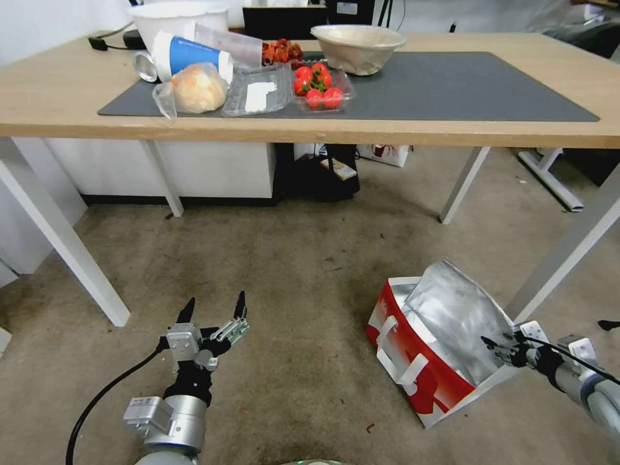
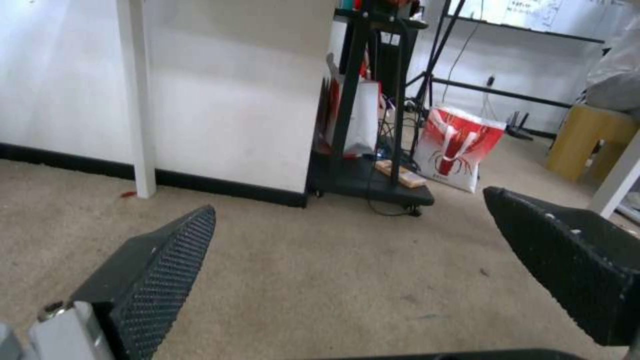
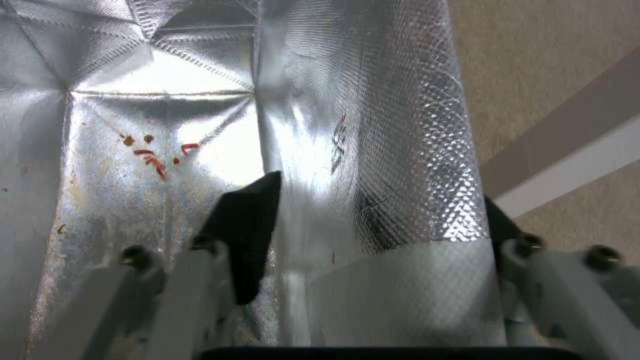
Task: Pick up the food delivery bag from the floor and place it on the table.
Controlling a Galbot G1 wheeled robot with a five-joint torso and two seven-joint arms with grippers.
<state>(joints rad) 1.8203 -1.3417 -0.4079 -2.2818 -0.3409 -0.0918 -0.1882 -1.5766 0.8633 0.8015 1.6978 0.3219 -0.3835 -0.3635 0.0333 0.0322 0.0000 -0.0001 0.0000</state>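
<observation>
Head view — bag: while it sits on the floor [image 1: 290,271], the food delivery bag [image 1: 426,349] lies tipped with its foil mouth open toward the right arm, just beside the white leg [image 1: 568,248] of the desk [image 1: 387,132]; that tilt seems to be why the arm comes in low from the side
Head view — right gripper [image 1: 500,349]: at the bag's right wall, touching the silver lining; from here I cannot tell how wide the jaws stand
Head view — left gripper [image 1: 213,310]: hovers over bare carpet, well apart from the bag, jaws spread and holding nothing; it looks parked, out of the way
Head view — desk top: the grey mat [image 1: 465,84] is bare at its right half, likely room for the bag; tomatoes [image 1: 318,84] and a bread roll [image 1: 197,87] crowd the left
Left wrist view — jaws: both black pads spread wide over the carpet; a different red-and-white bag [image 2: 460,150] stands far off by a black rack [image 2: 373,100]
Right wrist view — bag wall: a fold of the foil lining [image 3: 373,150] runs between the jaws; one fingertip [image 3: 247,225] sits inside the bag, the other outside; they straddle the wall, whether pinching it yet I cannot tell
</observation>
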